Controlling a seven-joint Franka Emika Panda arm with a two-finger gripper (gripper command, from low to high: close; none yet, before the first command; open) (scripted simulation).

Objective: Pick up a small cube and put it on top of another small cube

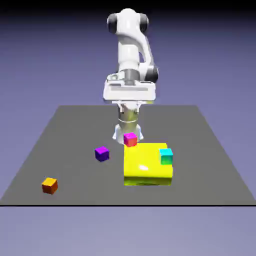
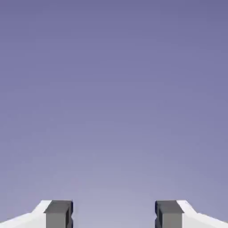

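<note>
- The small orange cube [image 1: 49,186] is sitting on the worktop [image 1: 190,135], near the front edge toward the exterior view's left, showing darker red-orange sides.
- Fingers [image 2: 114,213] are standing open, wide gap between them, nothing being gripped.
- Fingertips are showing at the hand view's bottom edge, one on each side; only plain blue-violet backdrop [image 2: 114,98] is filling the gap and the rest of that view.
- White arm [image 1: 128,42] is rising at the far side of the worktop; its hand [image 1: 130,91] is hanging above, well apart from the orange cube.
- Purple cube [image 1: 102,154] is resting on the worktop between the orange cube and the yellow block [image 1: 145,167], touching neither.
- Yellow block is lying right of the purple cube in the exterior view, far larger than any cube, its front edge looking rounded and shiny.
- Magenta cube [image 1: 130,139] is showing at the block's far left corner; can't tell if it is resting on top or standing behind.
- Cyan cube [image 1: 166,156] is overlapping the block's right edge in the exterior view; can't tell for sure what is supporting it.
- Orange cube is lying apart from all the other cubes, nothing stacked on it.
</note>
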